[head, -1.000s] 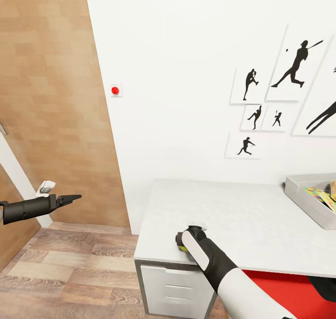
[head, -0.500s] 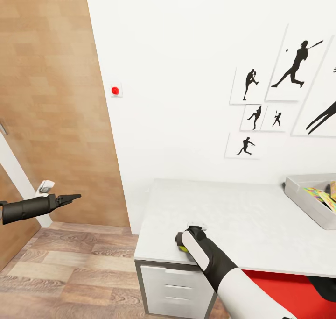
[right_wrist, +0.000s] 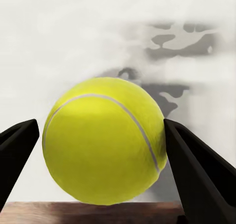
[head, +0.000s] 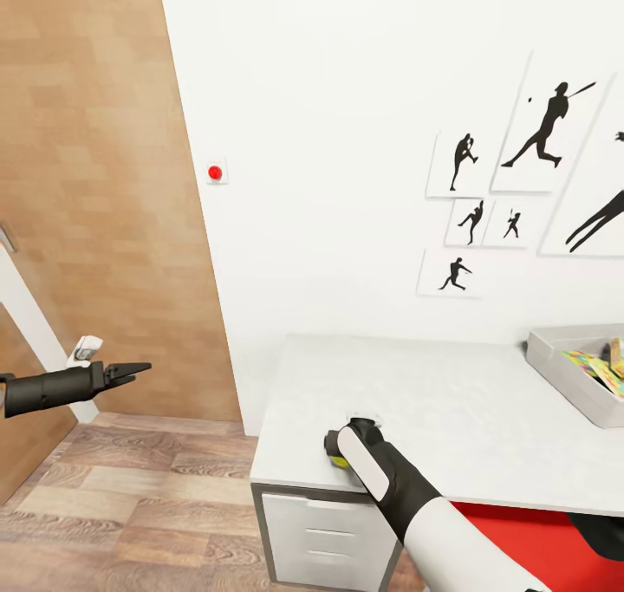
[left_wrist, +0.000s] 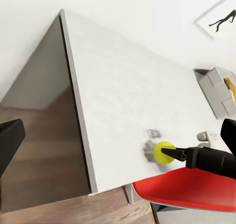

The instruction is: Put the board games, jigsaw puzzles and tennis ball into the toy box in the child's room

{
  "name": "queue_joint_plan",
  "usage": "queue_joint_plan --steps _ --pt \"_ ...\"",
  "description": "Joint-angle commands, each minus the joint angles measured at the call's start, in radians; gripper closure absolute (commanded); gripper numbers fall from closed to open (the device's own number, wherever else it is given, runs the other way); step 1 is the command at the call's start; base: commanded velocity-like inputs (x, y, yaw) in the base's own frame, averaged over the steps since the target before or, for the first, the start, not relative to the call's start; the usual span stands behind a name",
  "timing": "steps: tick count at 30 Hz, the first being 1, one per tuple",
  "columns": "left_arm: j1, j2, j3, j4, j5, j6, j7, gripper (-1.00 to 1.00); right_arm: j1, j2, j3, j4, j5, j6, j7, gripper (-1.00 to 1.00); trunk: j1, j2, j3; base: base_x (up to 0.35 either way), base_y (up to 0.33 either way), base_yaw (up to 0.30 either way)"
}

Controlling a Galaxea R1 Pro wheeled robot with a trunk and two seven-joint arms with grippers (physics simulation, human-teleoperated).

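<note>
Tennis ball (right_wrist: 105, 140) sits near the front edge of the white worktop (head: 451, 393), framed between the spread fingers of the right pincer (right_wrist: 101, 150); contact is unclear. Left pincer (head: 137, 368) hovers wide open over the floor. Toy box (head: 572, 371) stands well apart.

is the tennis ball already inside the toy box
No, the tennis ball sits on the white table near its front edge, between the right gripper's fingers, while the toy box stands apart at the table's far end.
</note>
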Motion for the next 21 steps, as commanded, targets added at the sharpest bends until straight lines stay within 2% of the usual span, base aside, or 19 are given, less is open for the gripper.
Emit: queue_joint_plan --steps 1,6,11,13,16,18,21 --pt "-0.001 0.0 0.0 0.0 -0.003 0.003 -0.005 -1.0 -0.001 0.0 0.003 -0.002 -0.009 0.002 -0.009 1.0 -0.004 0.006 0.002 0.0 0.0 0.0" --pt "-0.001 -0.001 -0.004 0.002 -0.005 0.003 -0.003 -1.0 -0.001 0.0 0.003 -0.005 -0.011 0.005 -0.01 1.0 -0.023 0.041 0.017 -0.034 0.0 0.0" --pt "0.0 -0.017 -0.008 0.077 -0.008 0.002 0.003 -1.0 0.003 -0.002 0.0 -0.08 -0.014 0.037 -0.012 1.0 -0.042 0.076 0.033 -0.21 0.0 0.0" --pt "0.0 -0.022 -0.01 0.123 -0.01 0.001 0.005 -1.0 0.009 -0.002 -0.015 -0.124 -0.015 0.062 -0.012 1.0 -0.05 0.09 0.039 -0.058 0.0 0.0" --pt "0.001 -0.027 -0.021 0.198 -0.013 -0.001 0.006 -1.0 0.014 -0.003 -0.059 -0.169 -0.016 0.089 -0.012 1.0 -0.061 0.111 0.049 -0.02 0.0 0.0" --pt "0.001 -0.028 -0.026 0.221 -0.015 -0.002 0.006 -1.0 0.015 -0.002 -0.082 -0.179 -0.016 0.098 -0.012 1.0 -0.069 0.125 0.055 -0.006 0.0 0.0" --pt "0.001 -0.028 -0.029 0.233 -0.016 -0.003 0.006 -1.0 0.015 -0.002 -0.096 -0.184 -0.016 0.103 -0.012 1.0 -0.08 0.146 0.064 -0.011 0.0 0.0"
